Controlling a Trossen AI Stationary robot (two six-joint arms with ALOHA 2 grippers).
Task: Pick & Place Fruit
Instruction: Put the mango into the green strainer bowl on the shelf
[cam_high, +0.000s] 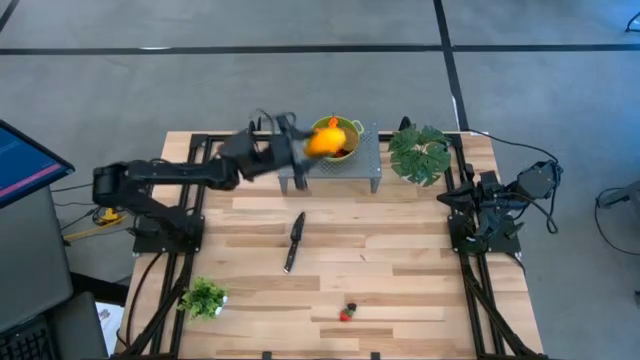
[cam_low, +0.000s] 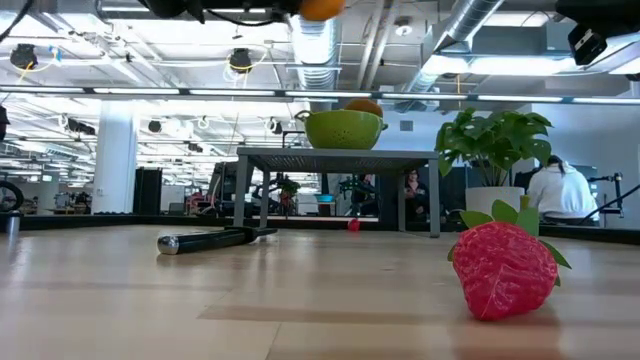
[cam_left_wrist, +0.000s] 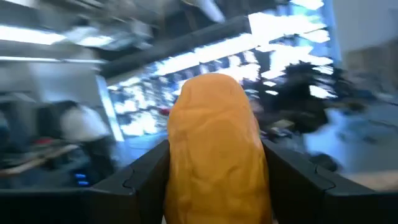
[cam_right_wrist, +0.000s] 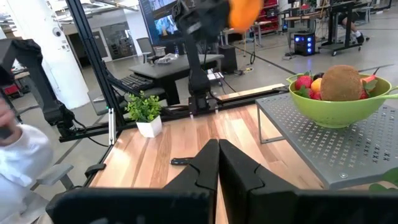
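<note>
Surface: wooden table (cam_high: 400, 260), strawberry (cam_low: 503, 270) waiting.
Left gripper (cam_high: 300, 148): clamps yellow-orange fruit (cam_high: 327, 140); centre over colander (cam_high: 347, 128), release low.
Right gripper (cam_right_wrist: 217, 155): shut, empty.

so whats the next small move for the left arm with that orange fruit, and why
Probably carry it the last bit over the green bowl and lower it before letting go. The left tool holds the yellow-orange fruit between its fingers, up in the air beside the bowl on the grey stand, not yet clearly above it. The right tool waits shut at the table's right side.
</note>
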